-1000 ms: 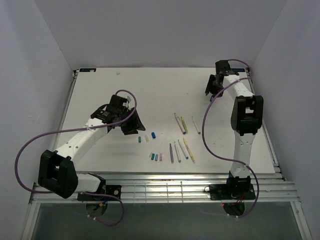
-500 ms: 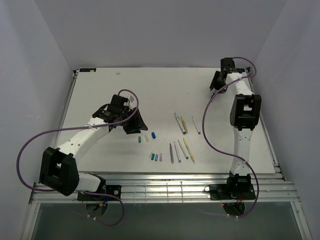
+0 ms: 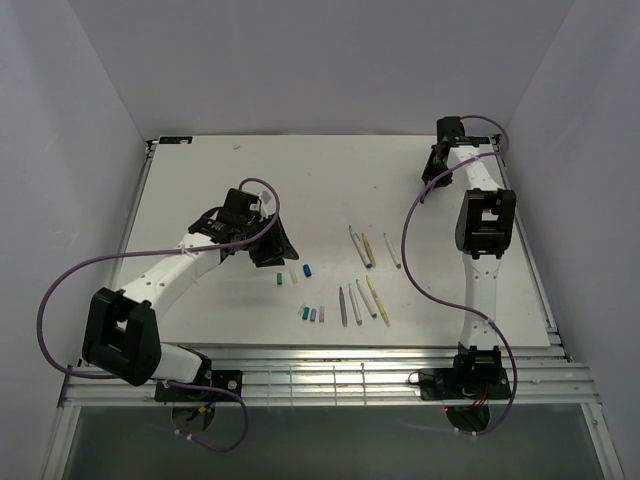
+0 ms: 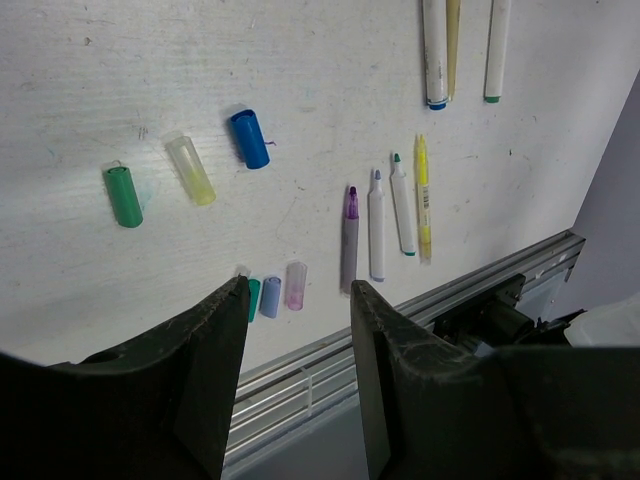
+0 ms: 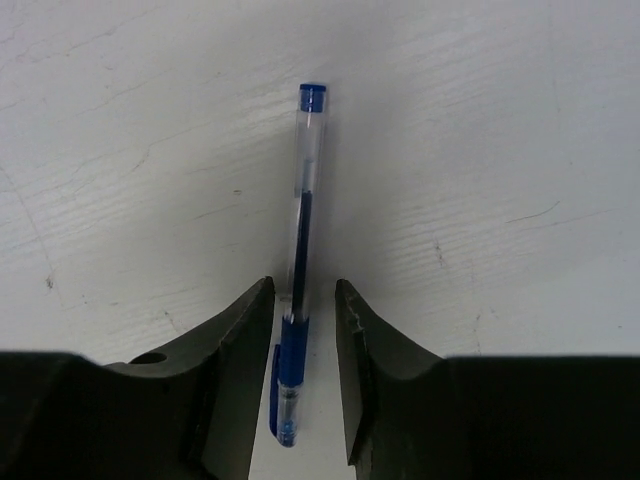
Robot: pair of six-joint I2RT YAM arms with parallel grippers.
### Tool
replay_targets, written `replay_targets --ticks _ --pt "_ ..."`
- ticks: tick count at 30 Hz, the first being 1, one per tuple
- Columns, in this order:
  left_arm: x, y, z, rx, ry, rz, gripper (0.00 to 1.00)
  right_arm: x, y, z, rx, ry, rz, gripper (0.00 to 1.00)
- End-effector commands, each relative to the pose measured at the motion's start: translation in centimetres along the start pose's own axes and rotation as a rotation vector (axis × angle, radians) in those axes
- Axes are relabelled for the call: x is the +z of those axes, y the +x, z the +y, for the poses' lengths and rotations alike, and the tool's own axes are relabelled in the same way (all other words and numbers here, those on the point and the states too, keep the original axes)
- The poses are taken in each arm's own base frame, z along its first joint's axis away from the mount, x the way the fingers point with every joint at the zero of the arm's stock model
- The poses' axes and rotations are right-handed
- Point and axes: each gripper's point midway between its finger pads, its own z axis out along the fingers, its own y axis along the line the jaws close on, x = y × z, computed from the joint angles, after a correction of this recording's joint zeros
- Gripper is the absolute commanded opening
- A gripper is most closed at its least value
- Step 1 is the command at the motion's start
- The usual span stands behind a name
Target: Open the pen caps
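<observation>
A blue ballpoint pen (image 5: pixel 304 230) with a clear barrel lies on the table at the far right. Its end with the blue clip (image 5: pixel 272 392) sits between my right gripper's (image 5: pixel 302 285) fingers. The jaws straddle it with a thin gap on each side, open. My left gripper (image 4: pixel 299 283) hangs open and empty above the table, left of the loose pen caps. Those are green (image 4: pixel 124 196), pale yellow (image 4: pixel 190 170) and blue (image 4: pixel 249 138), with four smaller ones (image 4: pixel 270 296) nearer the front. Several uncapped pens (image 4: pixel 376 225) lie in a row to their right.
Three more pens (image 4: pixel 434 50) lie further back, also visible as a group (image 3: pixel 362 248) from above. The metal rail (image 3: pixel 330 368) runs along the table's front edge. The right wall stands close to my right gripper (image 3: pixel 433 168); purple cables loop from both arms.
My right gripper's jaws have narrowed around the blue pen, and its wrist shifted slightly at the back right. The left arm has barely moved.
</observation>
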Motion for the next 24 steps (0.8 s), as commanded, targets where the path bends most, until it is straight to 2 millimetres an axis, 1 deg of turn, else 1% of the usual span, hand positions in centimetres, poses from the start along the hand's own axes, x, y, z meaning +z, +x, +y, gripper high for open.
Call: replay_targets --ticks 1,3,6,7,10,11,12,14,15,16,17,18,19,21,22,23,24 --pt "0.1 -0.1 -0.6 0.002 0.031 -0.001 0.55 0.3 1.4 -1.4 -0.021 0.103 0.047 0.37" --pt "0.2 -0.1 -0.6 0.001 0.03 0.002 0.55 0.6 2.6 -2.0 -0.03 0.133 0.081 0.33" --pt "0.1 -0.3 -0.9 0.003 0.039 -0.002 0.55 0.7 4.0 -2.5 -0.039 0.145 0.127 0.23" --pt "0.0 -0.4 -1.1 0.004 0.042 -0.003 0.55 0.7 4.3 -2.4 -0.043 0.138 0.136 0.16" --pt "-0.4 -0.9 -1.7 0.012 0.055 -0.014 0.55 0.5 4.0 -1.6 -0.046 0.095 0.138 0.08" --pt "-0.5 -1.0 -1.8 0.011 0.055 -0.013 0.55 0.2 3.7 -1.4 -0.042 0.083 0.131 0.08" --pt "-0.7 -1.1 -2.1 0.014 0.06 -0.016 0.55 0.1 3.2 -0.8 -0.027 0.038 0.121 0.08" --pt "-1.2 -1.5 -2.9 0.014 0.082 -0.02 0.54 -0.9 1.9 0.0 0.002 -0.003 0.088 0.08" --pt "-1.4 -1.6 -3.2 0.016 0.094 -0.019 0.54 -1.4 1.0 0.8 0.014 -0.054 0.064 0.08" --pt "-1.8 -2.0 -3.9 0.019 0.113 -0.029 0.54 -2.6 -0.1 1.4 0.035 -0.086 0.034 0.08" --pt "-2.0 -1.9 -4.5 0.019 0.134 -0.02 0.54 -3.4 -0.7 1.8 0.043 -0.11 0.019 0.08" --pt "-2.2 -2.1 -5.0 0.022 0.15 -0.022 0.54 -4.4 -1.6 3.1 0.052 -0.174 -0.007 0.08" --pt "-2.6 -2.6 -5.8 0.028 0.173 -0.03 0.54 -6.4 -2.2 3.6 0.083 -0.203 -0.028 0.08" --pt "-3.0 -2.9 -6.9 0.035 0.21 -0.026 0.54 -8.9 -2.5 5.0 0.114 -0.282 -0.036 0.08" --pt "-3.1 -3.2 -7.3 0.039 0.221 -0.03 0.54 -12.1 -3.7 5.8 0.128 -0.333 -0.089 0.08" --pt "-3.4 -3.7 -8.0 0.045 0.239 -0.041 0.54 -12.2 -1.9 6.0 0.154 -0.344 -0.045 0.08" --pt "-3.6 -3.8 -8.5 0.043 0.261 -0.033 0.54 -13.7 -1.2 7.3 0.142 -0.39 -0.037 0.08"
